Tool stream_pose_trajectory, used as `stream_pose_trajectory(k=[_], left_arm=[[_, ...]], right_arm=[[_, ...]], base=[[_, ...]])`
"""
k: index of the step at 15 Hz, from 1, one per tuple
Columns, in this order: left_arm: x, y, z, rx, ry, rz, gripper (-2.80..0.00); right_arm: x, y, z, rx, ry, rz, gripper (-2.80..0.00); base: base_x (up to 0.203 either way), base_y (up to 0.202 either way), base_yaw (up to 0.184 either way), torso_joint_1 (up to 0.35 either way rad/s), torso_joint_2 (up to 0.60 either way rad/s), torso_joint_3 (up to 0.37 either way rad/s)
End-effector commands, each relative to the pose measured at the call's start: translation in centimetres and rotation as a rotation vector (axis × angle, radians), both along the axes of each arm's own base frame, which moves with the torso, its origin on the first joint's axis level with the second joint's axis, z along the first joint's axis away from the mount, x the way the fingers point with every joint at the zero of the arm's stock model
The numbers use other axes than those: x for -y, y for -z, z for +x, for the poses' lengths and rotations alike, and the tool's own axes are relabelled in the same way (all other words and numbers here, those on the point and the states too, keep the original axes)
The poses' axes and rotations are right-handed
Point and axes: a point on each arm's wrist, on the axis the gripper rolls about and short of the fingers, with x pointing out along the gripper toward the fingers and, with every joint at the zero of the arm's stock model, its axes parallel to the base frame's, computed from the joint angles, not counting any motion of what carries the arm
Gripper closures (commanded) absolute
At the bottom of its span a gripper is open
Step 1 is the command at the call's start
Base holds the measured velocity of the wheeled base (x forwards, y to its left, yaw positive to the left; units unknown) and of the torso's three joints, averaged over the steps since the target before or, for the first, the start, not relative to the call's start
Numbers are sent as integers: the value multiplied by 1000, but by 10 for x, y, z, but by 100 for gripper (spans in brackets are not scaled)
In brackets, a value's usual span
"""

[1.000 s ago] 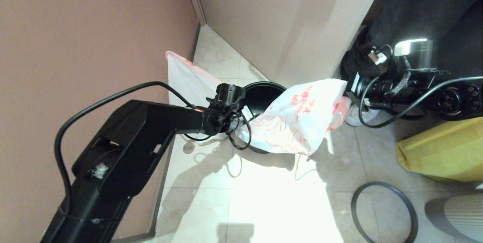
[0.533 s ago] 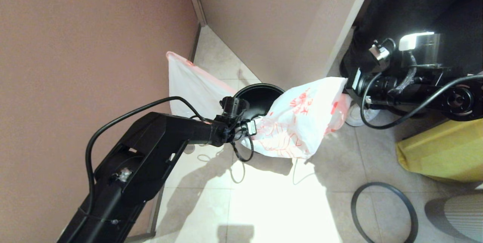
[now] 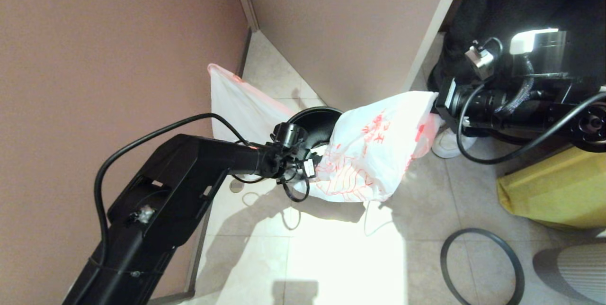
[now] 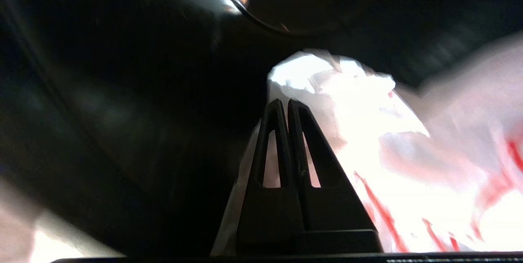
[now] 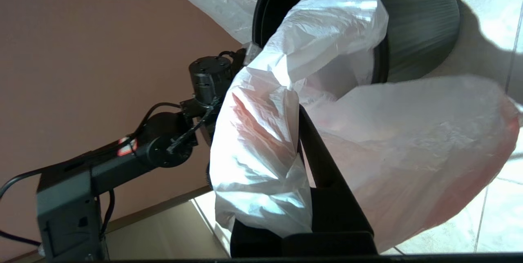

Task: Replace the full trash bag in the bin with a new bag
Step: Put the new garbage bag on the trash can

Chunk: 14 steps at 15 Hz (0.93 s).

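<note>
Both arms have the new bag (image 3: 367, 153) strung between them over the bin (image 3: 316, 122): the left gripper (image 4: 284, 105), fingers pressed together on a fold of film at the bag's nine o'clock end, sits right at the bin's mouth, while the right gripper (image 5: 300, 114) pinches the three o'clock end up high. I reckon that stretch is meant to open the bag for the bin. The full trash bag (image 3: 236, 101) leans on the wall at ten o'clock of the bin, and the black ring rim (image 3: 483, 267) waits at five o'clock.

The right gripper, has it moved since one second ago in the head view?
Yes. The right gripper, shut on the new bag, has risen slightly in the picture, away from the black ring lying on the floor.
</note>
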Motion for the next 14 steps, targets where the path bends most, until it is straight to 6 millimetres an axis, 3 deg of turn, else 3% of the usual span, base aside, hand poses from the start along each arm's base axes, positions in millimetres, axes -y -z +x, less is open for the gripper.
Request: stream_pose_trajectory(k=[1,4,8,14], left_arm=[[-2,-21,-6,-10,19,-37,0],[-6,-26,-23,-187,101,-68,0],[-10,-3,-27,-305,101,-9,0],[-12,-5,-24,-282,98,-14,0]], right_arm=[[0,-3,-2,-1,0,16,0],[1,-6,-3,-15,10,45,0],[1,-7,-4,-17,9,48,0],[-3,-8,-5,-12,-3,50,0]], base=[[0,0,0,0,0,0],[0,0,0,0,0,0],[0,0,0,0,0,0],[0,0,0,0,0,0]])
